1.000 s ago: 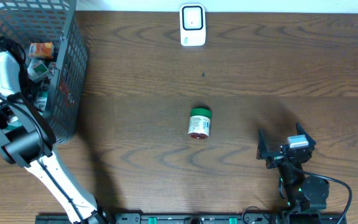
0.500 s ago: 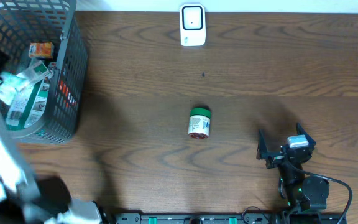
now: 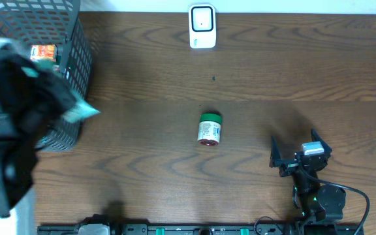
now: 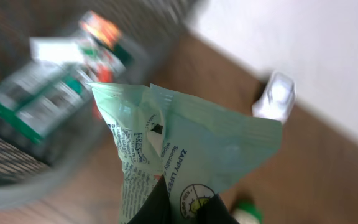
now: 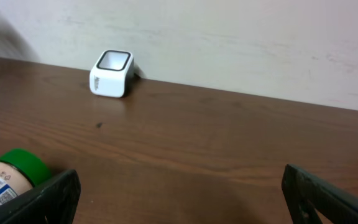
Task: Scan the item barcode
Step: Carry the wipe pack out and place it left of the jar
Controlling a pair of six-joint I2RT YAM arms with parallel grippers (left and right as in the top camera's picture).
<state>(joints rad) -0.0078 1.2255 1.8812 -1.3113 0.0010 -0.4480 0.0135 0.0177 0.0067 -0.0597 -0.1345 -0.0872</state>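
Packet (image 4: 185, 143), pale green and crinkled with printed text, rises straight out of the left gripper (image 4: 182, 210), whose dark fingers (image 4: 154, 205) are clamped together on its lower edge. It is held above the bench (image 3: 142, 85) just beside the plastic basket (image 3: 70, 65) of other goods, well apart from the white scanner (image 3: 202, 26) at the far edge. Overhead, the left arm is a dark blur. The right gripper (image 3: 297, 156) sits low near the front edge, jaws wide apart and holding nothing. A green-capped bottle (image 3: 209, 128) lies between it and the basket.

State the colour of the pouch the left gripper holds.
Pale green pouch, dark print; clearest from left wrist.
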